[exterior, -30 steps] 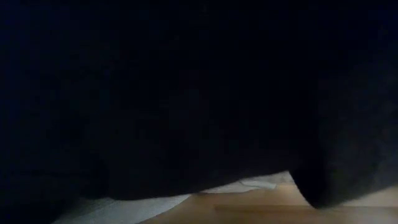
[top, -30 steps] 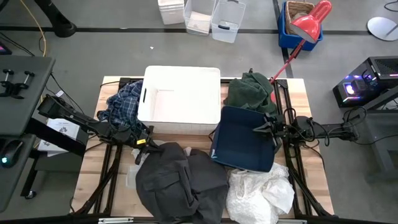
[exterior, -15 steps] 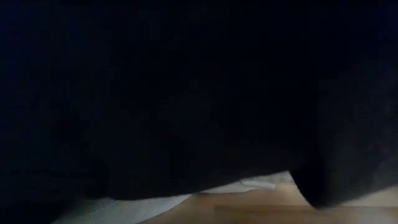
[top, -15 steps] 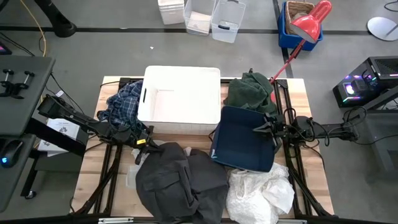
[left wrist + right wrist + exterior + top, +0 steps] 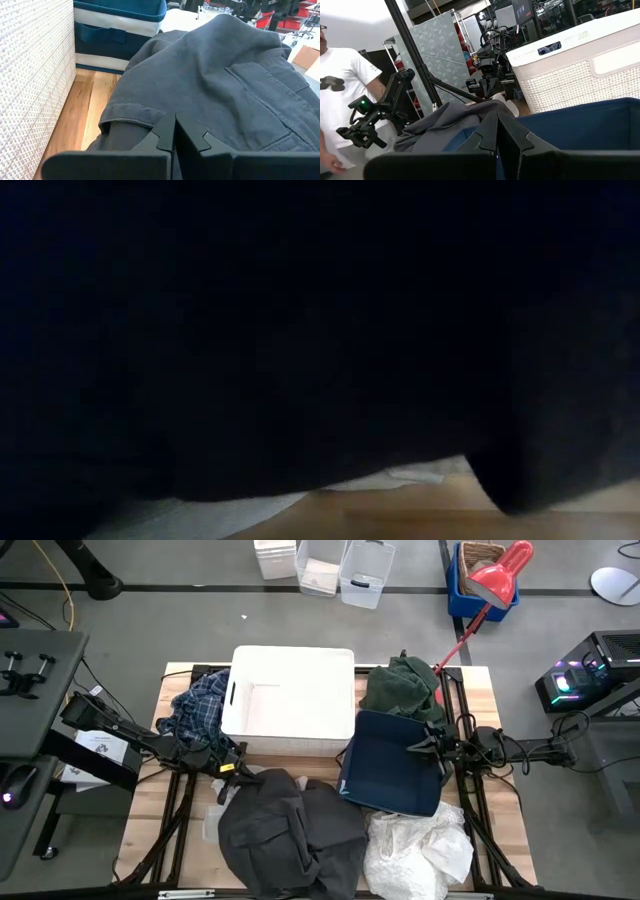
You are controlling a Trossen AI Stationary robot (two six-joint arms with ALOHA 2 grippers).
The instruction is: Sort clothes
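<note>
Dark grey garment lies heaped at the frame's lower centre on the tabletop, just right of the left pincer, whose fingers are together, empty. Right pincer, likewise closed, hovers over the navy bin; the left is nearer.

A robotics lab or workshop with a grey concrete floor. A wooden bench stands among cabled computer gear, clear plastic storage bins and tripod-mounted equipment. Beyond it, more machinery and a patterned partition screen fill the room.
</note>
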